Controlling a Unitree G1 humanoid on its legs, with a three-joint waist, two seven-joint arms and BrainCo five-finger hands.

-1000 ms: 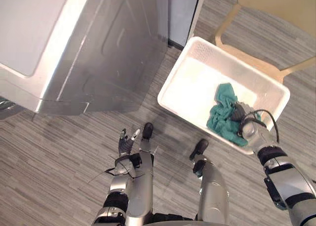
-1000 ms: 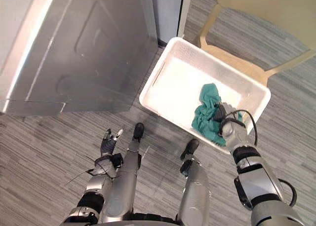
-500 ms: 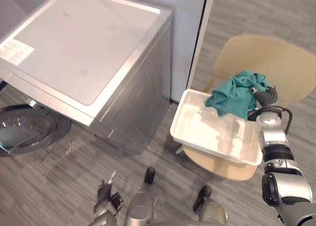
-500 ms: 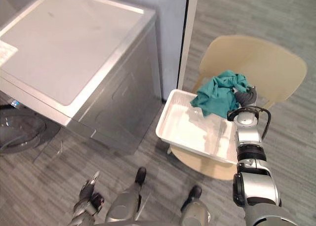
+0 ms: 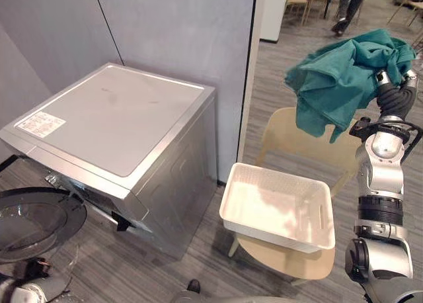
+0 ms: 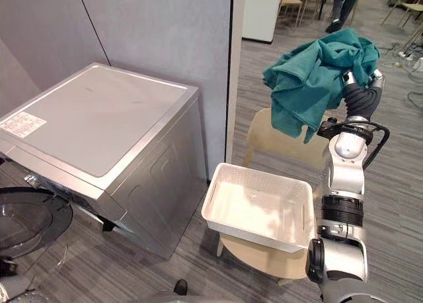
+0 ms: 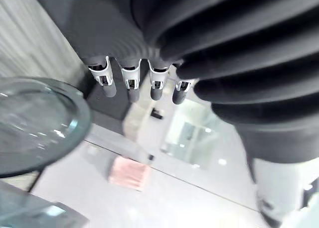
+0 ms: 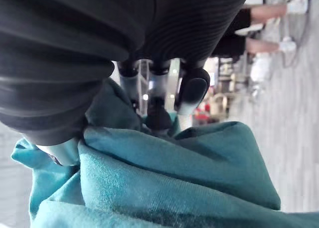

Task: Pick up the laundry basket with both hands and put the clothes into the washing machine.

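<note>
The left hand is held low, far to the left of the basket, close to the round glass door of the washing machine. Its fingers are kept straight and nothing is held in them. The door is swung open, so the way in is ready.

The basket is set on a pale chair, just to the right of the washing machine. Nothing is left inside it.

A second ago the green cloth was lying in the basket and was being grabbed. Half a second ago it was lifted just over the basket. Now it is held high above the basket and hangs down in soft folds. The fingers of the right hand are curled tight into it. The view has been tipped up too, so more of the room is seen.

The basket has not been lifted and is left on the chair. So the cloth is being carried alone, by one hand. The taking-out part looks done. The cloth must next be brought left from the basket, down to the open door, and pushed in. It is floppy, so a loose end could be caught on the door.

Far behind the basket, a person is seen walking.
</note>
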